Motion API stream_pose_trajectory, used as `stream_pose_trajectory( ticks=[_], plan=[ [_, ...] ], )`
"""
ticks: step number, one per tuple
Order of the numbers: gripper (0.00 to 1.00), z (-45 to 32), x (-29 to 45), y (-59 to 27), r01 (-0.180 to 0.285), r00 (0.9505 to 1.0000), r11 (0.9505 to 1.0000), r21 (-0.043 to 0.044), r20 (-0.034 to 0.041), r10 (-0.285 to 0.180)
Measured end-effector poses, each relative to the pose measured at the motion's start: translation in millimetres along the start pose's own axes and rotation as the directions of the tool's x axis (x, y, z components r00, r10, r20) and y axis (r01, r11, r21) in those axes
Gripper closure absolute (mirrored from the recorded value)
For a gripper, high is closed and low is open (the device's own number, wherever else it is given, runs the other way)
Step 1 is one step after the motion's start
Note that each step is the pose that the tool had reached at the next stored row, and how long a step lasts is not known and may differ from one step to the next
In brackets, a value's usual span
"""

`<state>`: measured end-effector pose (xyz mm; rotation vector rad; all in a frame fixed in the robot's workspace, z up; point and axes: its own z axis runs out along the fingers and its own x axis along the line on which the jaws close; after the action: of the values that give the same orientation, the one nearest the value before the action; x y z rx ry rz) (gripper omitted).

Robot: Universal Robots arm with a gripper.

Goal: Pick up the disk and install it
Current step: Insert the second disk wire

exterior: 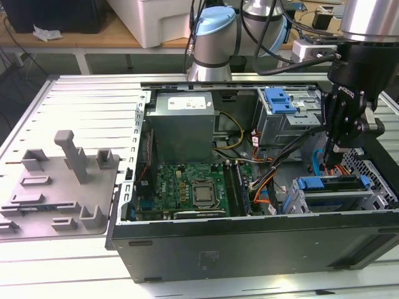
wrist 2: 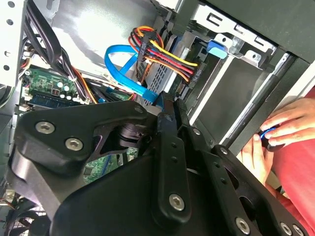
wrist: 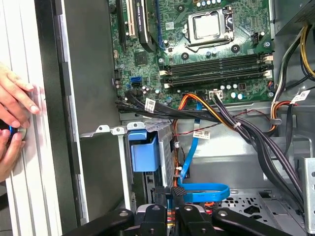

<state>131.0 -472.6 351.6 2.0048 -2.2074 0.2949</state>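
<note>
Blue-framed disk (exterior: 333, 184) sits in the cage at the case's (exterior: 249, 249) near right in the exterior view, apparently seated. Gripper (exterior: 340, 146) just above it, fingers nearly together, apparently holding the blue cable. Risk: fingers snagging the orange/blue cables (wrist 2: 162, 54) beside the bay. Person's hands (wrist: 12, 113) at the case edge: pinch hazard.

- My gripper (exterior: 338, 149) hangs inside the computer case (exterior: 249, 249); its fingers are nearly shut.
- A person's hands (wrist: 12, 123) are cut off by the first wrist view's edge.
</note>
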Motion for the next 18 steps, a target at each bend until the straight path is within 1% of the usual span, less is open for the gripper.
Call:
stream_pose_trajectory(
  ticks=[2, 4, 7, 8, 10, 11, 13, 16, 18],
  plan=[
    [0.84, -0.7, 0.2, 0.0, 0.000, 1.0000, 1.0000, -0.0011, -0.0009, 0.000],
    [0.84, -5.3, 1.2, -0.8, 0.001, 1.0000, 1.0000, -0.0026, -0.0057, -0.001],
    [0.84, -6.1, 1.1, -5.0, 0.002, 1.0000, 1.0000, -0.0047, -0.0073, -0.002],
    [0.84, -6.0, 0.8, -7.0, 0.002, 1.0000, 1.0000, -0.0069, -0.0077, -0.002],
    [0.84, -5.9, 1.2, -7.3, 0.004, 0.9999, 0.9999, -0.0130, -0.0107, -0.004],
    [0.84, -6.0, 1.3, -7.3, 0.007, 0.9999, 0.9999, -0.0131, -0.0118, -0.007],
    [0.84, -5.8, 1.3, -7.4, 0.021, 0.9997, 0.9997, -0.0099, -0.0137, -0.021],
    [0.84, -5.6, 2.1, -7.5, 0.063, 0.9979, 0.9980, 0.0006, -0.0140, -0.063],
    [0.84, -4.7, 5.3, -7.8, 0.068, 0.9976, 0.9977, 0.0019, -0.0135, -0.068]
  ],
)
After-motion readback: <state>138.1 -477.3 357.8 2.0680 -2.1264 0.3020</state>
